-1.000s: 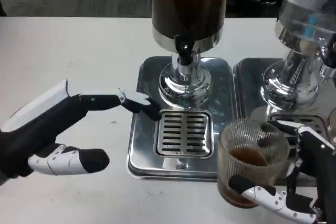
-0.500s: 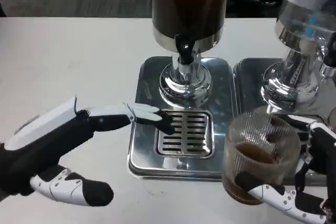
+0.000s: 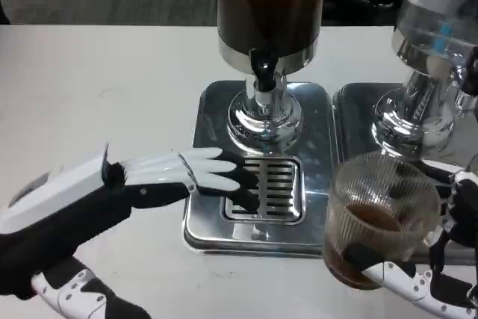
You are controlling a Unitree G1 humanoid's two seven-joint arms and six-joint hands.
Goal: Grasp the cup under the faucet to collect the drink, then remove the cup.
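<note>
You are holding the ribbed glass cup (image 3: 381, 218) in your right hand (image 3: 441, 259), fingers (image 3: 388, 278) wrapping its base, clear of the faucet (image 3: 261, 72) to keep its drink level. Your left hand (image 3: 97, 199) is hovering, fingers (image 3: 202, 173) spread over the drip grate (image 3: 272, 192).

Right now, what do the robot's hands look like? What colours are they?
The left hand has a flat white back, a black underside, and long fingers that are white with black tips and thin dark seams. The right hand, at the picture's lower right edge, is mostly black, with one white finger dotted with small dark spots along its length.
</note>
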